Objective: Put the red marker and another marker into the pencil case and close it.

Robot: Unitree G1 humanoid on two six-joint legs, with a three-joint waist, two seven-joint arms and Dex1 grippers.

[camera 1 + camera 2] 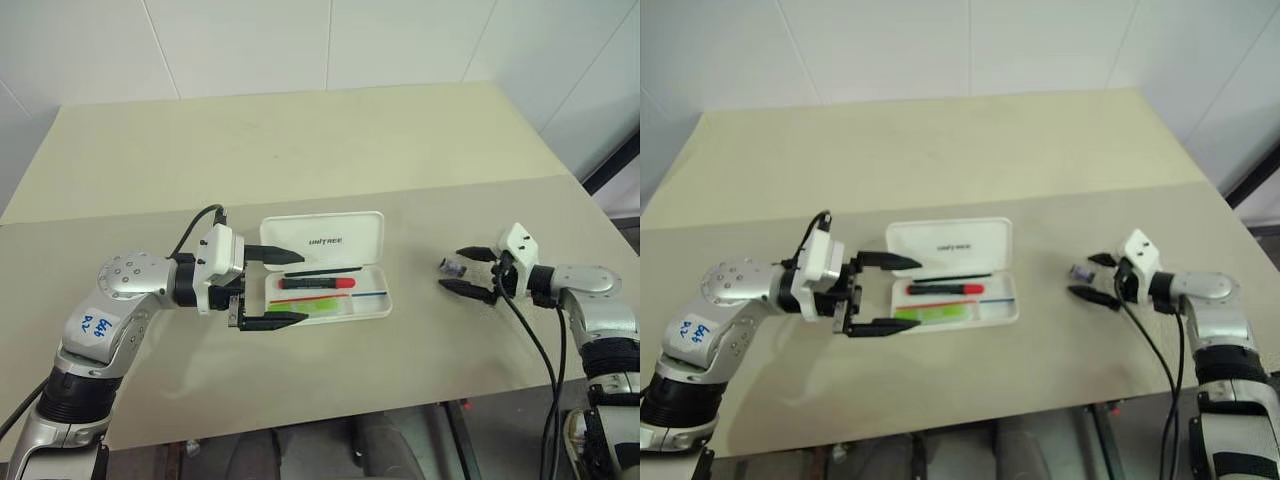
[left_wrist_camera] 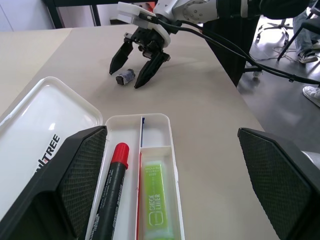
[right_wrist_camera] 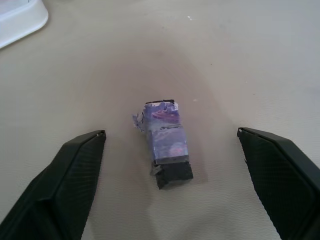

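I see bare bench (image 1: 300,150) behind the pencil case (image 1: 330,300); its raised lid (image 1: 322,240) blocks approach from that far edge.

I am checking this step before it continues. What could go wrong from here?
The right gripper is open around the small purple object, a task item; it may not pick that up cleanly. The pencil case is open with the red marker and green marker inside; the open left gripper straddling its end could push it.

A big tan table (image 1: 300,140) holds an open white pencil case (image 1: 325,268). A small purple thing (image 1: 453,266) lies well right of the case.
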